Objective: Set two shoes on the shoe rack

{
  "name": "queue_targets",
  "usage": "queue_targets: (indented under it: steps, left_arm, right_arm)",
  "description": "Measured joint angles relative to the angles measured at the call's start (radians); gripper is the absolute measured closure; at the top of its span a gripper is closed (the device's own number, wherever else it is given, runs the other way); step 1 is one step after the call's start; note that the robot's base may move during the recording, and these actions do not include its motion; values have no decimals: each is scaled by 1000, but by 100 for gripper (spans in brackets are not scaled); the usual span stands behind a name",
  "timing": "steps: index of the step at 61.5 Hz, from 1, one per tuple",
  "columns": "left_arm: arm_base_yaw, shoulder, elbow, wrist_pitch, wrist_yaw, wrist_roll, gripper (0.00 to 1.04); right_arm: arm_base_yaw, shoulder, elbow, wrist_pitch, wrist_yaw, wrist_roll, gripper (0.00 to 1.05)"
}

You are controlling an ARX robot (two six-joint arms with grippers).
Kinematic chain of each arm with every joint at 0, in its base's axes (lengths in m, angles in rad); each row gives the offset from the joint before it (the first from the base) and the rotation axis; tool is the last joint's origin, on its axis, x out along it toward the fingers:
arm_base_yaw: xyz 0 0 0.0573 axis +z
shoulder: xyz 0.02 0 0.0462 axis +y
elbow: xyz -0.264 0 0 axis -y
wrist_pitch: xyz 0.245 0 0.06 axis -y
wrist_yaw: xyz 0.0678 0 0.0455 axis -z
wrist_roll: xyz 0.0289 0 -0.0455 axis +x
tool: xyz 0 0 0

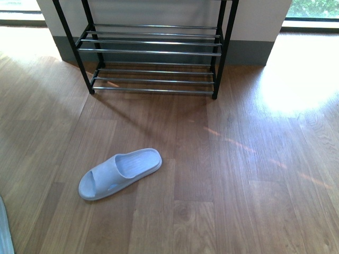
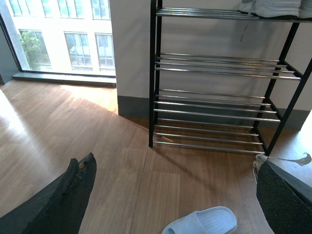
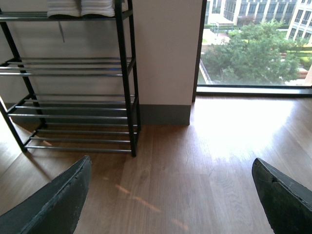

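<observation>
Pale slipper (image 1: 120, 173) on open wood floor (image 1: 254, 174), well apart from the front edge of the shoe rack (image 1: 153, 52). Spread wide and gripping nothing: left gripper (image 2: 174, 163), right gripper (image 3: 170, 160).

I can read no writing, brand, number or sign anywhere here. The slipper (image 1: 120, 173) on the floor (image 1: 254, 174) shows only ridges on its footbed, with no mark I can make out. A small tag (image 2: 242, 32) hangs below the top shelf of the rack (image 2: 156, 73), and it is too small to read.
</observation>
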Motion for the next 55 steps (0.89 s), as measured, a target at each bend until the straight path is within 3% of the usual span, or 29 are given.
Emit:
queue_targets:
  steps: [55]
  left_arm:
    - [0, 0, 0, 0, 0, 0, 9]
  right_arm:
    - [0, 0, 0, -2, -1, 0, 9]
